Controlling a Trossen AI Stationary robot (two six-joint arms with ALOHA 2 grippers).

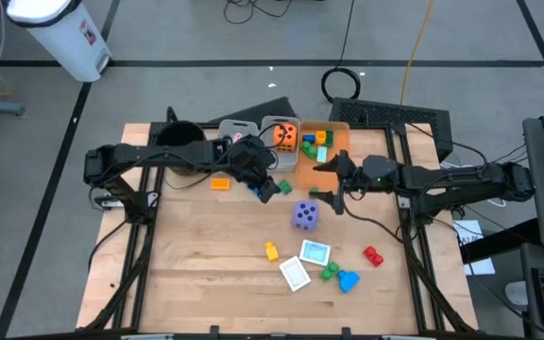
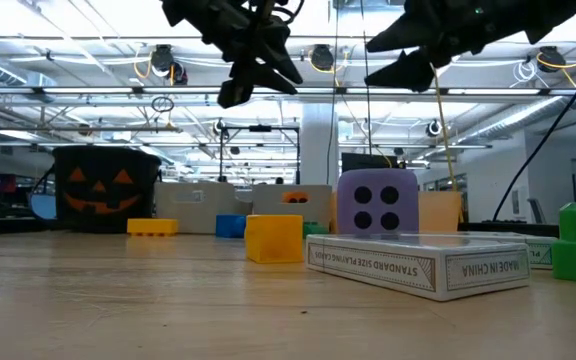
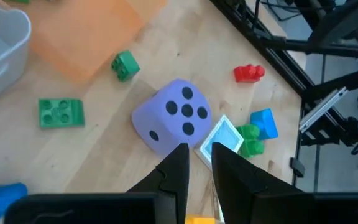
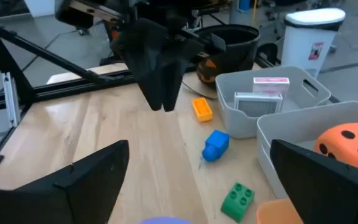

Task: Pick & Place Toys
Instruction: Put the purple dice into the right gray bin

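A purple foam die (image 1: pixel 305 214) rests on the table's middle; it also shows in the left wrist view (image 3: pixel 173 115) and the low view (image 2: pixel 376 205). An orange die (image 1: pixel 286 137) lies in a grey bin (image 1: pixel 274 123). My left gripper (image 1: pixel 268 191) hangs slightly open and empty above the table, just left of the purple die, and shows in its own wrist view (image 3: pixel 199 165). My right gripper (image 1: pixel 333 198) is open and empty (image 4: pixel 197 186), hovering just right of the die. Loose blocks lie around: orange (image 1: pixel 219 183), blue (image 4: pixel 215 145), green (image 1: pixel 285 188), yellow (image 1: pixel 271 251), red (image 1: pixel 373 255).
An orange bin (image 1: pixel 333 156) with blocks and a second grey bin (image 4: pixel 272 109) holding card boxes stand at the far side, beside a black pot (image 1: pixel 179 142). A teal card (image 1: pixel 314 253), a white card (image 1: pixel 295 274) and green and blue blocks (image 1: pixel 340 277) lie near the front.
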